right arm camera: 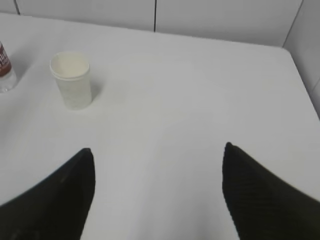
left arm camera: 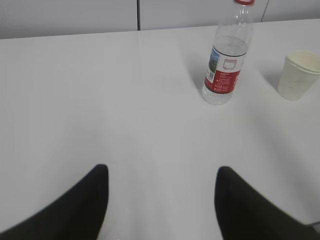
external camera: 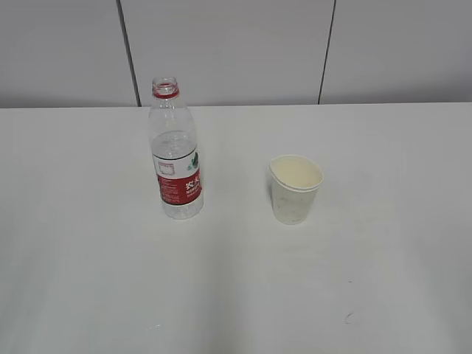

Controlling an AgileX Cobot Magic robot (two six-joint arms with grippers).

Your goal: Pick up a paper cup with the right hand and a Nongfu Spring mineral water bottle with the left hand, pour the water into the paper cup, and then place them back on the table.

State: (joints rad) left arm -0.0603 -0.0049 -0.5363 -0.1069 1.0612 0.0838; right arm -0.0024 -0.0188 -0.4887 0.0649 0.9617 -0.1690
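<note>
1. Hovering over the bare white desk (external camera: 88, 280), the left gripper (left arm camera: 162, 200) and right gripper (right arm camera: 157, 190) both gape, released.
2. The clear, uncapped Nongfu Spring mineral water bottle (external camera: 175, 158) stands upright toward the far edge.
3. The tapered paper cup (external camera: 295, 189) stands apart, nothing between.

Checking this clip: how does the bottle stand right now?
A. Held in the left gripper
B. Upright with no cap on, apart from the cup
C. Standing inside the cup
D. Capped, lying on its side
B. The bottle stands upright on the table with an open mouth, clear of the cup, and neither gripper touches it.
</note>
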